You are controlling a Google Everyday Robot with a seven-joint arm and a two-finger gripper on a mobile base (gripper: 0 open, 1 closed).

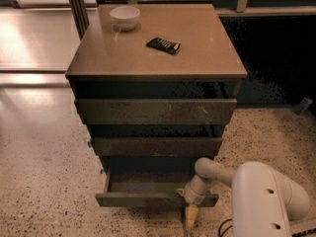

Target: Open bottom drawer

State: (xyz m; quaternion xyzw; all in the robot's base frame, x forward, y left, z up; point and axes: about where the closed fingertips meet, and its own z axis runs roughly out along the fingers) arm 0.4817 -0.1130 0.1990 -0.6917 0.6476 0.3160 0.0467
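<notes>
The bottom drawer (143,199) is the lowest of three dark olive-grey fronts. It stands pulled out, with its shallow dark brown inside (148,184) showing. The middle front (157,146) and the widest top front (155,111) sit above it. My gripper (190,209) reaches down from the white arm (266,201) at the lower right. It sits at the right part of the bottom drawer's front edge, with a yellowish fingertip hanging below the front.
The cabinet has a tan top (158,38) with a white bowl (124,18) at the back left and a dark remote-like object (163,45) near the middle. Speckled floor (44,191) lies to the left and right. A dark wall area (276,58) is at the right.
</notes>
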